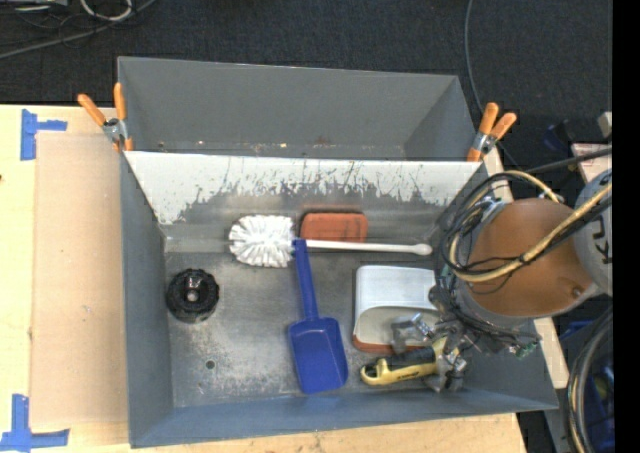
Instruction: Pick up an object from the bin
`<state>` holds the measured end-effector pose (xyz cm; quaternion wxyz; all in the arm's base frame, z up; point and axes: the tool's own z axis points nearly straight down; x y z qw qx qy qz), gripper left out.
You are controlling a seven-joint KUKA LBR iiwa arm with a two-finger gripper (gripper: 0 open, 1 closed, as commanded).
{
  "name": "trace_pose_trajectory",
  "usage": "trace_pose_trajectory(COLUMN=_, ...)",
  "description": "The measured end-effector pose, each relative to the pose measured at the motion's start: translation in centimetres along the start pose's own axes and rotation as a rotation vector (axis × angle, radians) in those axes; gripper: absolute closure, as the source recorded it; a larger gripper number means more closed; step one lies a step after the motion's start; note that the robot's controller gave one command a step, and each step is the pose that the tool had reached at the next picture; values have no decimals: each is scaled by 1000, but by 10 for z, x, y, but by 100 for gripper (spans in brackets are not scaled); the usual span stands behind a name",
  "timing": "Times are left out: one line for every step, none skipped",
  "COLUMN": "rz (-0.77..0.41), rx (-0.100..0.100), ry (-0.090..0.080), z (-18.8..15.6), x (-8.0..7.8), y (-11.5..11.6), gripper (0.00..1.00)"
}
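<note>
Camera view: the gripper (pixel 432 346) sits low in the near right corner of the bin (pixel 146 301), over a yellow-and-black tool (pixel 398 373) that lies along the near wall, just beside a white square dish (pixel 395 289). I'd call this the approach to a grasp; next it needs to close on something and lift. Whether the pincer is wide or narrow I cannot tell, nor whether it touches the tool. A blue scoop (pixel 315 346) lies nearer the bin's middle.

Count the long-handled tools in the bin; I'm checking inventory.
2. A white brush lies across the middle of the bin, handle pointing right; a blue scoop lies nearer the front, handle reaching the brush. The gripper may hide others.
</note>
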<state>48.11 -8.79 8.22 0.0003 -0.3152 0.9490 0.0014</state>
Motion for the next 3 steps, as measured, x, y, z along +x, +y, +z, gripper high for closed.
trace_pose_trajectory(rz=-2, rx=0, ry=0, z=0, x=0, y=0, gripper=100)
trace_pose_trajectory(rz=-2, rx=0, ry=0, z=0, x=0, y=0, gripper=100)
trace_pose_trajectory(rz=-48, rx=1, ry=-3, z=-196, x=-16, y=11, gripper=100)
